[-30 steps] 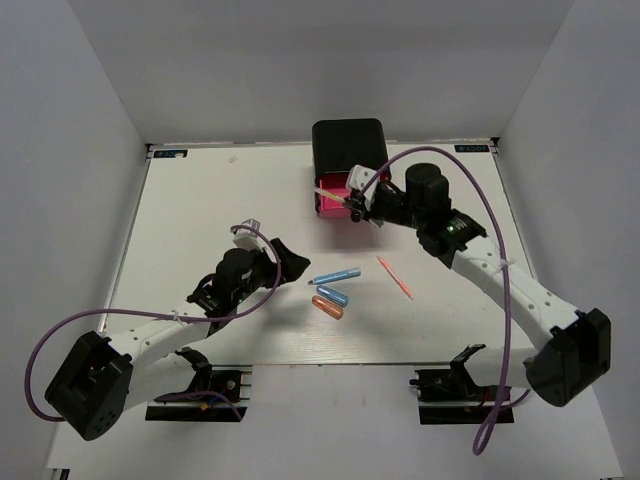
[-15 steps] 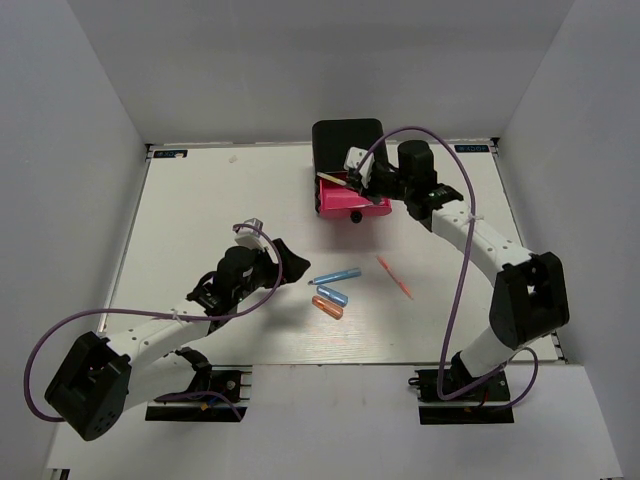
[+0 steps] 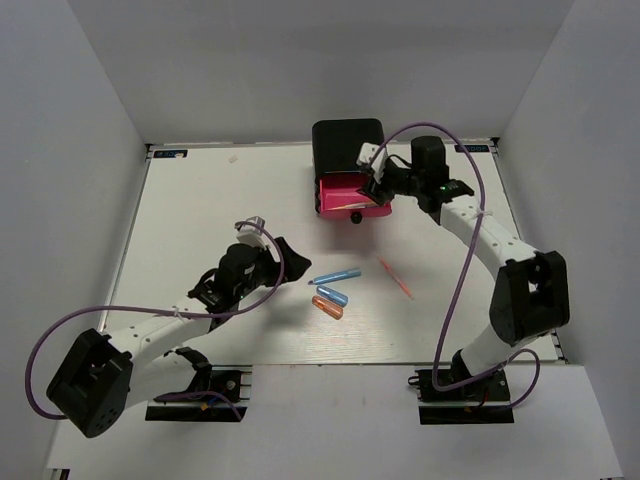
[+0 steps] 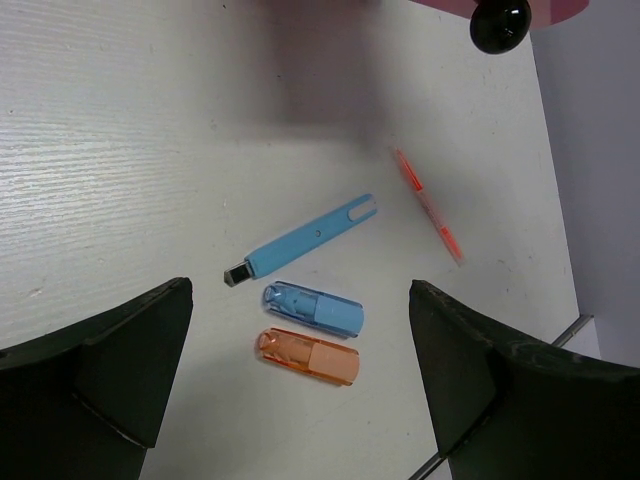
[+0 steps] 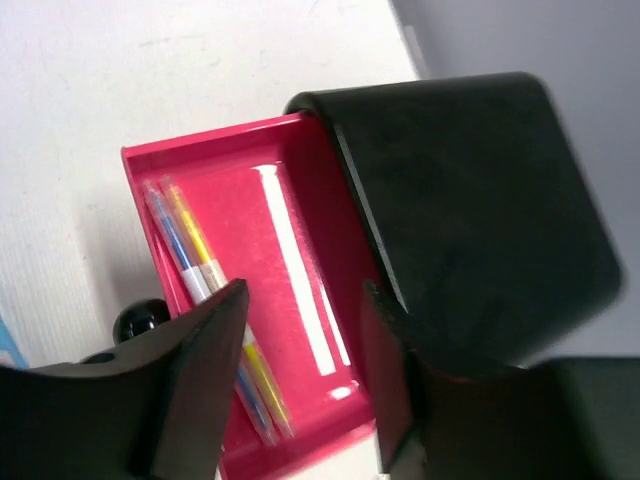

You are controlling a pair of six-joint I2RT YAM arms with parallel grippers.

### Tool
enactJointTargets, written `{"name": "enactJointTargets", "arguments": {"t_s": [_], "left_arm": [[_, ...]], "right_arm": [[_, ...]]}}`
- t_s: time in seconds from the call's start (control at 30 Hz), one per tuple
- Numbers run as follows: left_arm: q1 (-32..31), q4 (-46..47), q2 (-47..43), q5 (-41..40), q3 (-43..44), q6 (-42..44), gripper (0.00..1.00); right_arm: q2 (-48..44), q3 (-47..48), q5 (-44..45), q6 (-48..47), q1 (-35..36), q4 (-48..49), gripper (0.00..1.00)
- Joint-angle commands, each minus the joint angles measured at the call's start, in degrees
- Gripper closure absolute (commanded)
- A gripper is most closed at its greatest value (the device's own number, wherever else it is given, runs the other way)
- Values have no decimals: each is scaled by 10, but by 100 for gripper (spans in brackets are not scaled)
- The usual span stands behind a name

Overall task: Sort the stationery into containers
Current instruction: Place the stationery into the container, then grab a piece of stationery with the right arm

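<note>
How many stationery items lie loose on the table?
4: a blue pen, blue capsule and orange capsule beside it, red-pink stick to their right. Others may be hidden.

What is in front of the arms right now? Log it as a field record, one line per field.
cabinet: black cabinet, behind the drawer
drawer: pink drawer, pulled out, black knob in front
in drawer: blue and yellow pens along one side
loose items: blue pen, blue capsule, orange capsule, red-pink stick
left gripper: open, empty, facing the loose items
right gripper: open, empty, over the drawer
</note>
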Motion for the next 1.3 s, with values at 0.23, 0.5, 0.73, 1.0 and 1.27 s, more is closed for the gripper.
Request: {"name": "enactJointTargets", "arguments": {"t_s": [0.23, 0.5, 0.73, 1.0, 1.27], "left_arm": [[3, -12, 38, 12, 45, 32, 1], [3, -2, 60, 17, 57, 43, 1], [3, -2, 67, 22, 57, 43, 1], [3, -7, 42, 10, 46, 43, 1], [3, -12, 37, 5, 46, 43, 1]], "right_arm": [[-236, -154, 148, 173, -24, 78, 57], [-334, -288, 70, 112, -42, -152, 100], [-280, -358, 93, 95, -39, -169, 48], [-191, -386, 144, 103, -38, -97, 42], [-138, -385, 187, 103, -35, -47, 43]]}}
